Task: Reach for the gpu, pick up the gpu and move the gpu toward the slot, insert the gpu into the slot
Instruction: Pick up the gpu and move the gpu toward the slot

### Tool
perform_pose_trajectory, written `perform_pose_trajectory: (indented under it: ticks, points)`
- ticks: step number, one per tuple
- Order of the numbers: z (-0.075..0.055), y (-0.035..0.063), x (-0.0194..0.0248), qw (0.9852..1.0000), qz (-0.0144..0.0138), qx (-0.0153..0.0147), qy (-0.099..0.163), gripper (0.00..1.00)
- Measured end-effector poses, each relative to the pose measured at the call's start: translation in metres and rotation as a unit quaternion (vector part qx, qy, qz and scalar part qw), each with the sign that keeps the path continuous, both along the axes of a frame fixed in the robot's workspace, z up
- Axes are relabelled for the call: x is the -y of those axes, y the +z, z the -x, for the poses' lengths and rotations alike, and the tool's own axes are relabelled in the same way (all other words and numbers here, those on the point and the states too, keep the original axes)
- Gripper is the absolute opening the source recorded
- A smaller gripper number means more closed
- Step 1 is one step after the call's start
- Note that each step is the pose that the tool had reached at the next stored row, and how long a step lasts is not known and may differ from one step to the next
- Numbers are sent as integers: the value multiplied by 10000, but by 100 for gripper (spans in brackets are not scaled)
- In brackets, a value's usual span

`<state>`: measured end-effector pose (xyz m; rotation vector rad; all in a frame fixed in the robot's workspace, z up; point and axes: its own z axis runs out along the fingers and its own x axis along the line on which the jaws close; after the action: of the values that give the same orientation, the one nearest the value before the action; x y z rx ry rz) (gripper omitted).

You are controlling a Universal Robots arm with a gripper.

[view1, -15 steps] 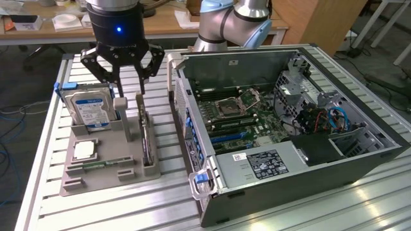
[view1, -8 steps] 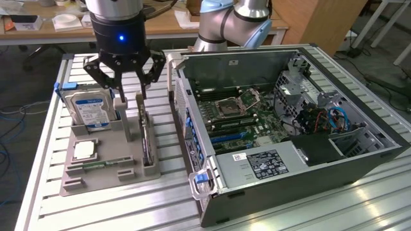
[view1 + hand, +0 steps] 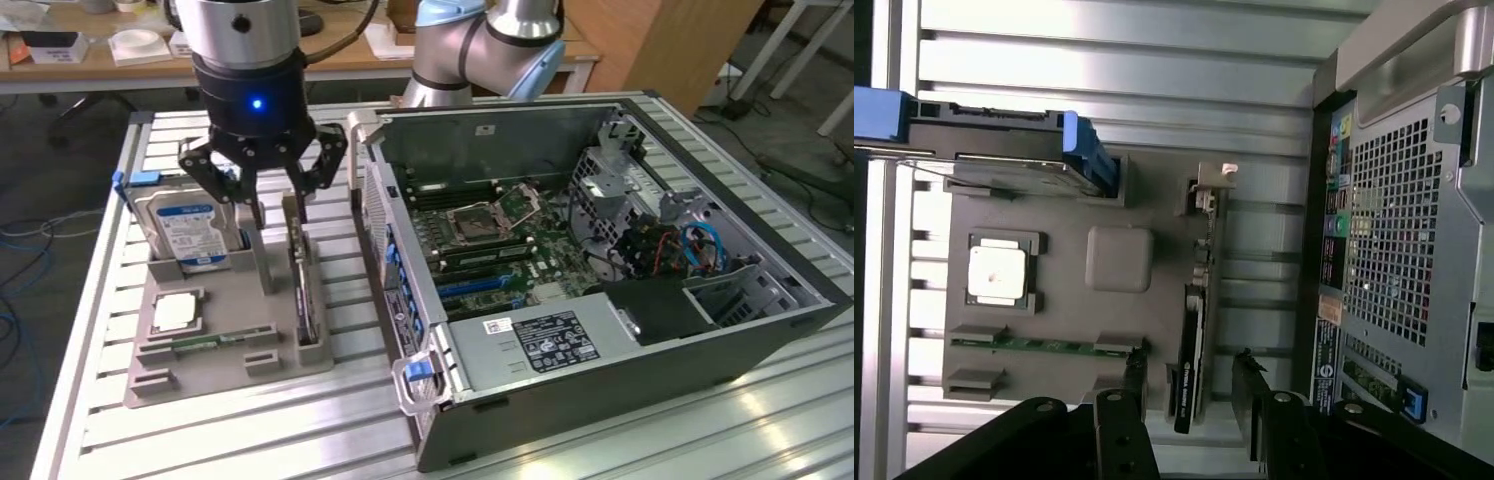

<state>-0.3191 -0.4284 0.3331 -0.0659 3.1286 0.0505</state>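
Note:
The gpu (image 3: 306,288) is a thin dark card standing on edge in the grey holder tray (image 3: 240,310), on the side nearest the computer case. My gripper (image 3: 271,207) hangs open just above the card's far end, touching nothing. In the wrist view the gpu (image 3: 1194,345) runs edge-on between the two dark fingers (image 3: 1134,395), and its silver bracket (image 3: 1210,188) is at the far end. The gripper (image 3: 1192,400) straddles the card with room on both sides. The blue slot (image 3: 470,287) lies on the motherboard inside the open case.
The tray also holds an upright hard drive (image 3: 187,225), a silver processor (image 3: 176,312) and a green memory stick (image 3: 214,342). The open computer case (image 3: 601,330) lies on the slatted metal table (image 3: 174,430) at the exterior view's right, close beside the tray. The arm's base (image 3: 481,50) stands behind.

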Motion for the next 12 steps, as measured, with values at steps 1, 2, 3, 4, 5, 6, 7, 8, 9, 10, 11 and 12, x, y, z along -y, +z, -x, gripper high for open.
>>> perform_pose_trajectory:
  ticks: [1, 2, 3, 4, 5, 6, 7, 8, 9, 10, 11, 12]
  points:
    - [0, -15, 10, 10000, 0, -1, 0, 47]
    - [0, -28, 17, 10000, 0, 1, 0, 47]
    - [-1, -39, 23, 10000, 0, 0, 1, 47]
    - [0, -51, 26, 10000, 0, 0, 1, 47]
    - [0, -63, 28, 10000, 0, -7, 1, 47]
    - [1, -75, 28, 10000, 0, -20, 1, 47]
    - [-1, -91, 30, 10000, 0, -33, 2, 47]
    - [0, -110, 32, 10000, 0, -41, 2, 47]
    - [-1, -128, 36, 10000, 0, -44, 2, 47]
    - [-1, -146, 45, 10000, 0, -46, 2, 47]
    - [0, -163, 56, 10000, 0, -47, 1, 47]
    - [-1, -184, 65, 10000, -1, -46, 2, 47]
